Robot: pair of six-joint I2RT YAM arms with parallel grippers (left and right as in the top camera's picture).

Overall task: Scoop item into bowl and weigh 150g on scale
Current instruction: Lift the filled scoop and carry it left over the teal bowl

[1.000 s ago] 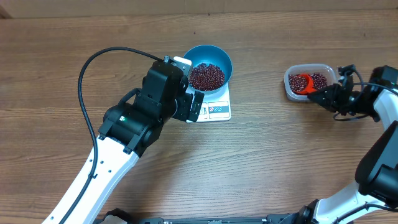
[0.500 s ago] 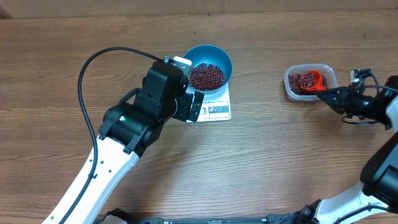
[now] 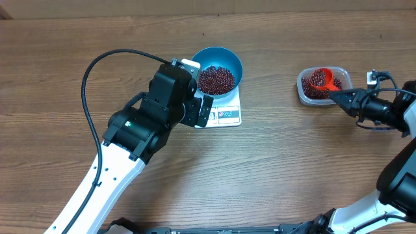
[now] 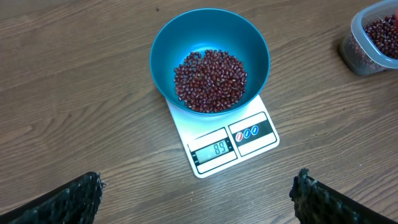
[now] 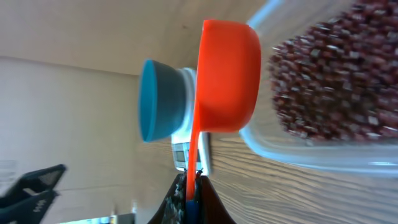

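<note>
While the display of the scale reads 89, short of target, beans part-fill the blue bowl standing on it. The right gripper clamps the orange scoop over the clear tub; the left gripper stands wide apart, empty. More scooping is needed.

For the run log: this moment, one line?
left gripper open; right gripper shut on scoop over tub; beans in bowl on scale; display 89

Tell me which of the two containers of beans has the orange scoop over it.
The clear plastic tub by the right gripper: the orange scoop is over its beans. The blue bowl on the scale has none.
</note>
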